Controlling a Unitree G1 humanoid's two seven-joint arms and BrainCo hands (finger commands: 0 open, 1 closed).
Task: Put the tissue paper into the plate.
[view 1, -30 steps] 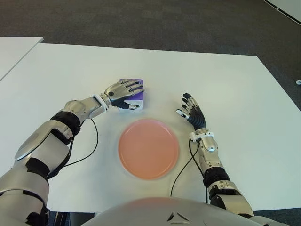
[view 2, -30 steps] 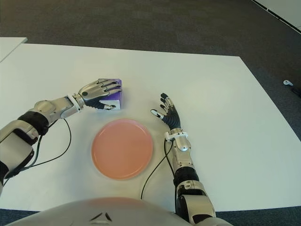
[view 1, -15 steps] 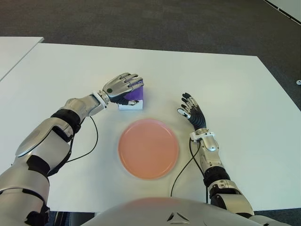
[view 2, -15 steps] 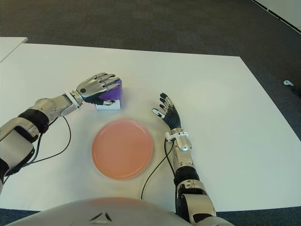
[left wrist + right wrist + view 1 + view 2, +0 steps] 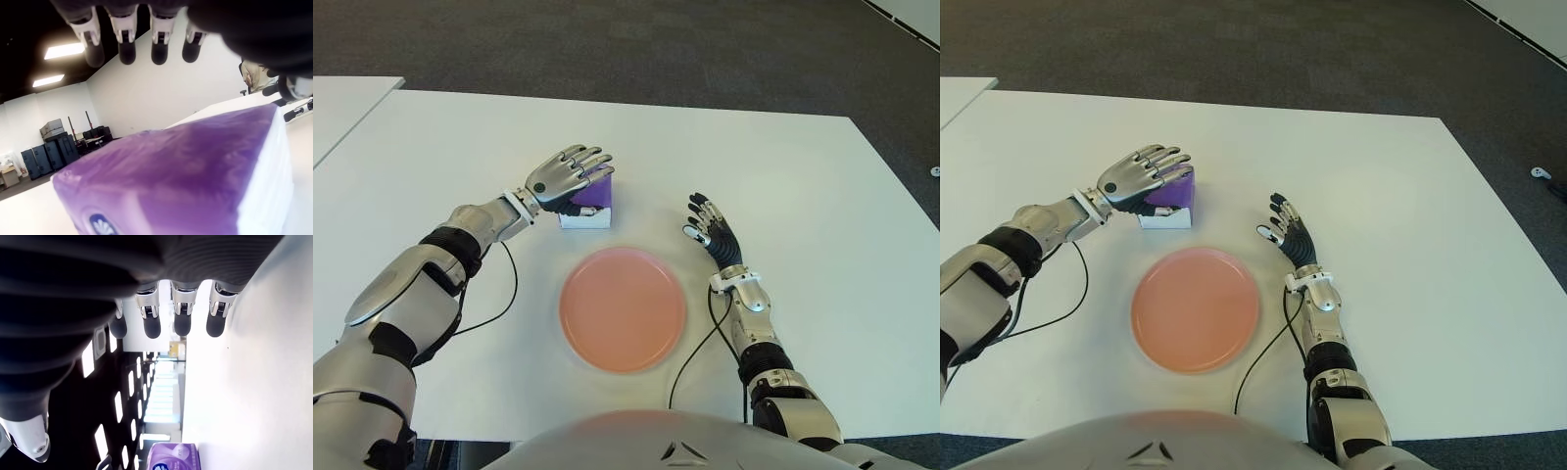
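Left hand (image 5: 566, 176) is hovering over the tissue paper pack (image 5: 591, 200), fingers (image 5: 122, 36) extended and spread above the purple top, gripping nothing; whether the palm is touching the pack cannot be determined. Tissue paper pack is sitting on the white table (image 5: 783, 166), just beyond the far left edge of the pink plate (image 5: 622, 308) and outside it. Right hand (image 5: 713, 231) is showing to the right of the plate, near its far right edge, fingers (image 5: 181, 311) extended and relaxed, holding nothing. Black cable (image 5: 504, 299) is lying on the table left of the plate
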